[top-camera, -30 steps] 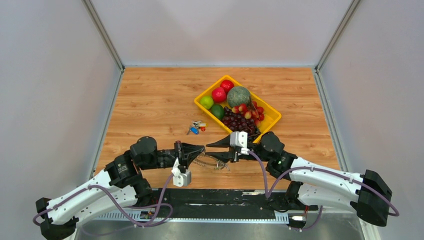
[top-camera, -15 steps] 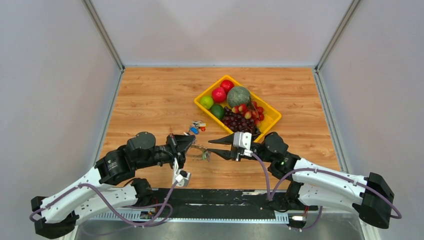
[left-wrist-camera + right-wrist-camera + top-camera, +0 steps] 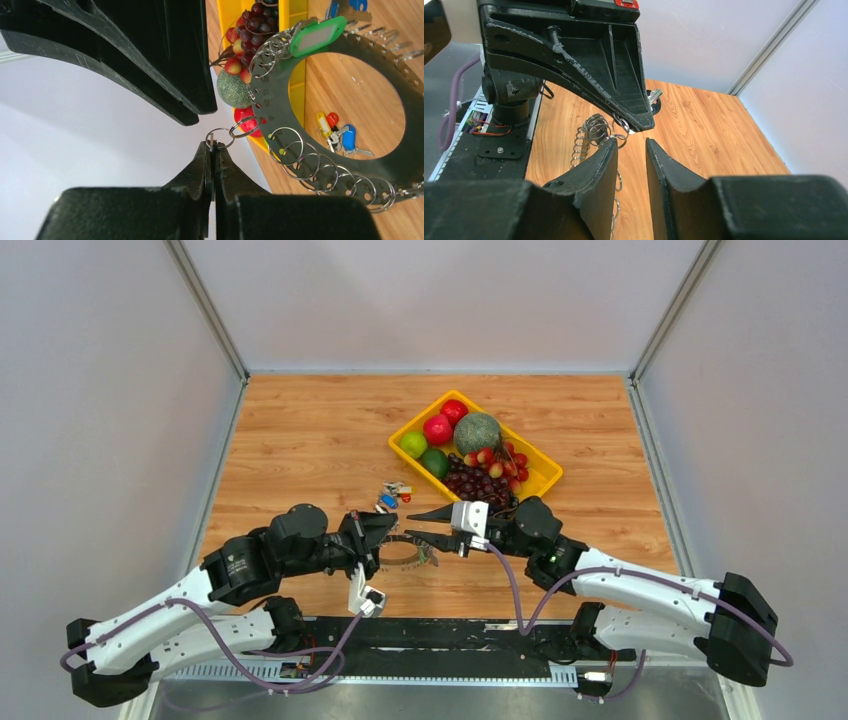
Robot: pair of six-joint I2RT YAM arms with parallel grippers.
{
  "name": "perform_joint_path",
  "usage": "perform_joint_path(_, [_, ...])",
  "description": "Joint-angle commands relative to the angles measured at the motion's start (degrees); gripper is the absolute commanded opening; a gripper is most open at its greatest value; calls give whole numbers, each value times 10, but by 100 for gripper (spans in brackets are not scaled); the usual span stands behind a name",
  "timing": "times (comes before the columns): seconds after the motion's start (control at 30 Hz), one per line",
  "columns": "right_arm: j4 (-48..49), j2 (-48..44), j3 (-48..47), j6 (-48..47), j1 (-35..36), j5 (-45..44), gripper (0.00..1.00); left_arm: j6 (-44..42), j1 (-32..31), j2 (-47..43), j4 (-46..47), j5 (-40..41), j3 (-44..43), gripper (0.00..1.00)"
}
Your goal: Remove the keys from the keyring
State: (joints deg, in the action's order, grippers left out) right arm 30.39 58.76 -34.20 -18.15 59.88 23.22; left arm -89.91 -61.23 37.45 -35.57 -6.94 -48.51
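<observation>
Your keyring point(image 3: 277, 90) sits high over the table point(image 3: 300, 440) between the two arms, held up by one edge; you cannot tell whether its far edge touches the wood; the green key point(image 3: 317, 36) is on it, but the job looks well along; a blue cap point(image 3: 358, 4) shows at the frame edge, attached or not you cannot say; your left gripper point(image 3: 214, 147) is pinched tight on one small split ring point(image 3: 219, 137) at the rim; your right gripper point(image 3: 630, 147) stands a little apart just beside the rings, gripping nothing; the loose bunch point(image 3: 392, 494) lies beyond, the fruit tray point(image 3: 452, 395) farther back.
</observation>
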Motion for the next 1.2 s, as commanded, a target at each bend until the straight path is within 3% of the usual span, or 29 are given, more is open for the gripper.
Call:
perform_joint_path(0.0, [20, 17, -29, -12, 1, 7, 32, -25, -6, -5, 18, -6, -33, 0])
perform_joint_path(0.37, [36, 36, -25, 0, -11, 2, 31, -29, -11, -13, 26, -6, -30, 0])
perform_joint_path(1.17, [115, 85, -39, 64, -12, 112, 32, -27, -12, -25, 51, -21, -17, 0])
